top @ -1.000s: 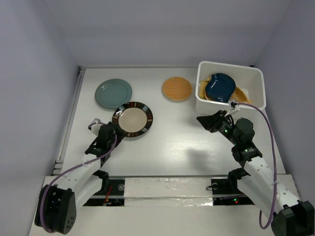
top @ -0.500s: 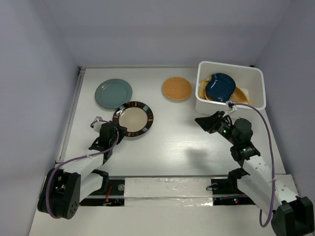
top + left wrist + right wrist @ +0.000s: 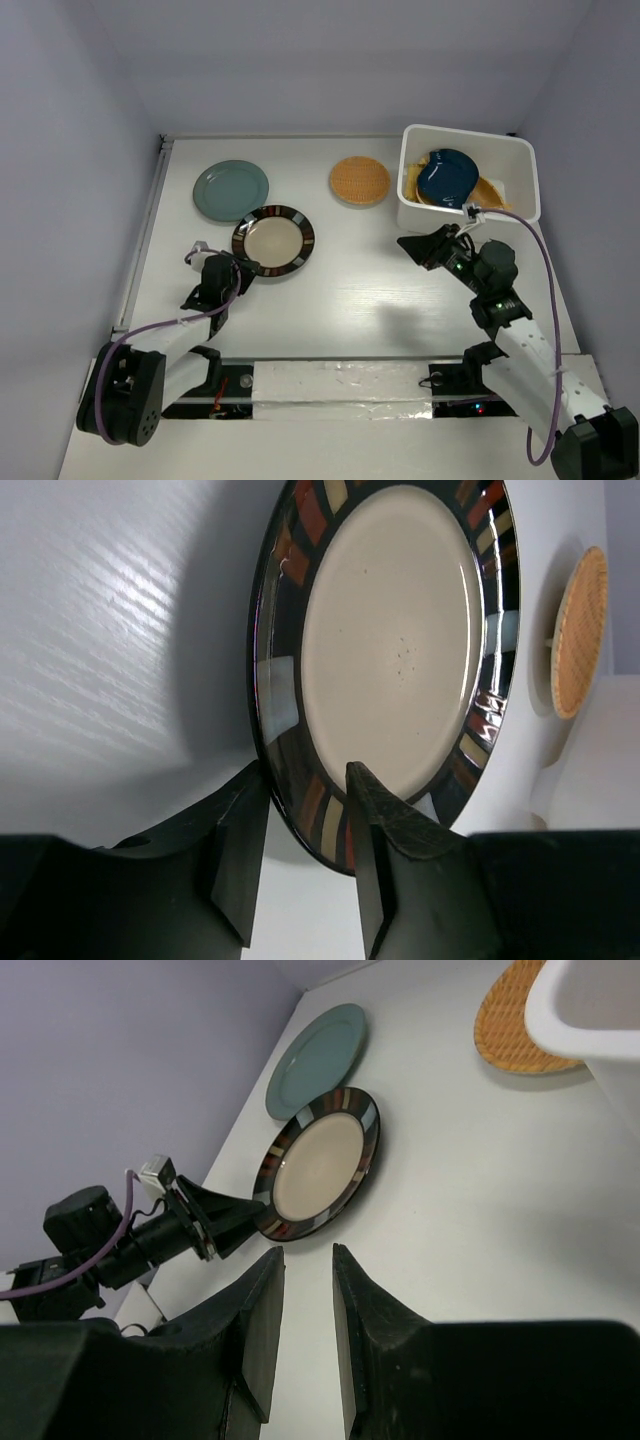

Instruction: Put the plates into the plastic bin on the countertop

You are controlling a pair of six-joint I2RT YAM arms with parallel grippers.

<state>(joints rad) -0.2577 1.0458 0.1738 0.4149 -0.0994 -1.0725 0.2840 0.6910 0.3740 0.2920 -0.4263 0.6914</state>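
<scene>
A dark-rimmed cream plate [image 3: 273,241] lies left of centre on the white countertop [image 3: 380,290]. My left gripper [image 3: 245,268] is part open around its near rim, one finger under the edge and one on top [image 3: 307,768]; the plate [image 3: 395,650] looks tilted up at that side. A teal plate [image 3: 231,190] lies behind it. An orange woven round plate [image 3: 360,181] lies mid-back. The white plastic bin [image 3: 520,155] at back right holds a dark blue plate [image 3: 447,176] on top of yellow-orange ones [image 3: 490,190]. My right gripper [image 3: 410,243] hovers open and empty in front of the bin [image 3: 307,1250].
Pale lilac walls close in the left, back and right sides. A raised strip [image 3: 150,230] runs along the table's left edge. In the right wrist view the bin's corner [image 3: 590,1010] is at upper right and the left arm [image 3: 110,1245] at left.
The dark-rimmed cream plate has shifted slightly right with my left gripper on its rim. The right gripper has barely moved.
</scene>
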